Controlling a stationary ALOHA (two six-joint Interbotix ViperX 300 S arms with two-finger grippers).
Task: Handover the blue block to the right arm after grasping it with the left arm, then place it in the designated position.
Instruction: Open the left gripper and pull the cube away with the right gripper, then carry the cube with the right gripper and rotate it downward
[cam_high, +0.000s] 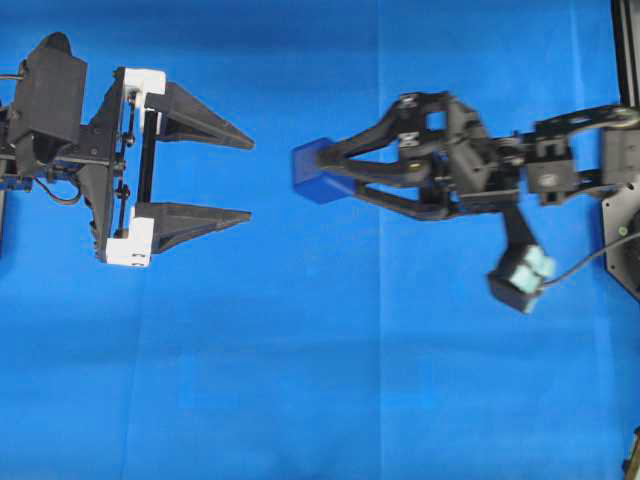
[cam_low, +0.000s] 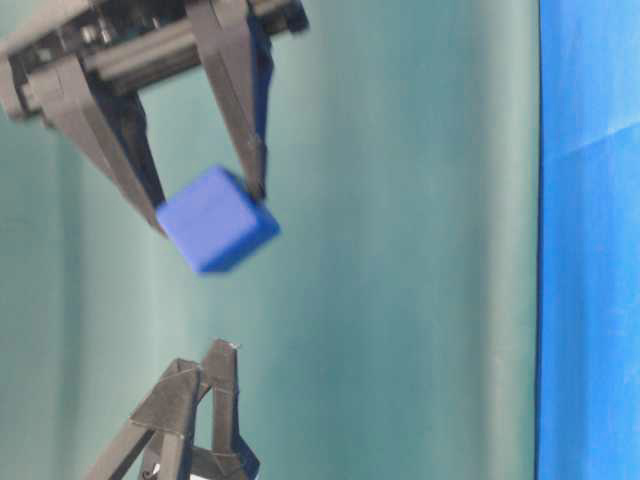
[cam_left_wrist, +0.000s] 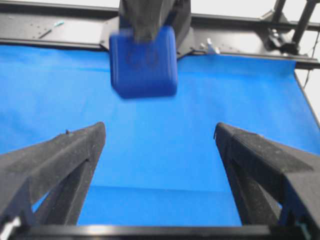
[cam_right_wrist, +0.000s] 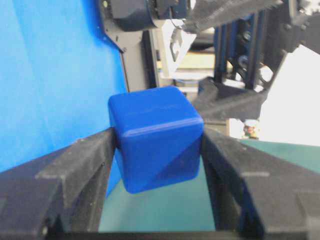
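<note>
The blue block (cam_high: 308, 175) hangs above the blue cloth at mid-table, pinched between the two black fingers of my right gripper (cam_high: 322, 170), which reaches in from the right and is shut on it. The right wrist view shows the block (cam_right_wrist: 157, 142) wedged between both fingertips, tilted on a corner. My left gripper (cam_high: 249, 178) sits a short way to the block's left, its jaws wide open and holding nothing. In the left wrist view the block (cam_left_wrist: 144, 62) floats ahead of the open fingers (cam_left_wrist: 75, 155), apart from them. At table level the block (cam_low: 215, 220) hangs above the left fingertips (cam_low: 222, 360).
Blue cloth (cam_high: 330, 380) covers the whole table. A black frame rail (cam_high: 625, 60) runs along the right edge, by the right arm's base. The right arm's wrist camera (cam_high: 525, 272) hangs below the arm. A teal backdrop (cam_low: 400, 250) stands behind.
</note>
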